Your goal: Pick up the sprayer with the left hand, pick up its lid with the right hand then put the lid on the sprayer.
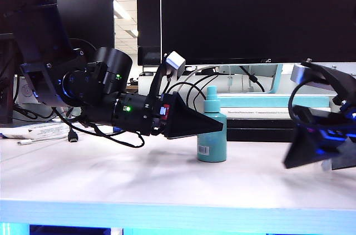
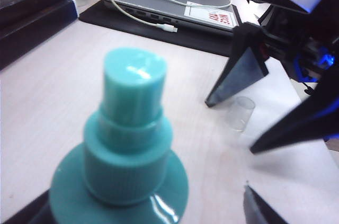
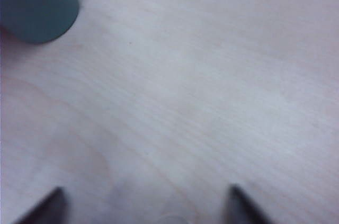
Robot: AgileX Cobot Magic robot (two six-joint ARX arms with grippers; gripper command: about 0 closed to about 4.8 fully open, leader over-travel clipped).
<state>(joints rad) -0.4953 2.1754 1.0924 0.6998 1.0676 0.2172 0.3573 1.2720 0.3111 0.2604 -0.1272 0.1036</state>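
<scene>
The teal sprayer stands upright on the pale table, nozzle up, with a white barcode label near its base. My left gripper reaches in from the left and is open, a finger on each side of the bottle. The left wrist view shows the sprayer filling the space between the jaws, with a gap to one fingertip. The clear lid stands on the table to the sprayer's right. My right gripper is open with its fingers either side of the lid. Only the lid's rim shows in the right wrist view.
A closed laptop with a white cable lies on a black mat behind the lid. A teal and white book sits under the monitor stand. Papers and a cable plug lie at the far left. The table's front edge is near.
</scene>
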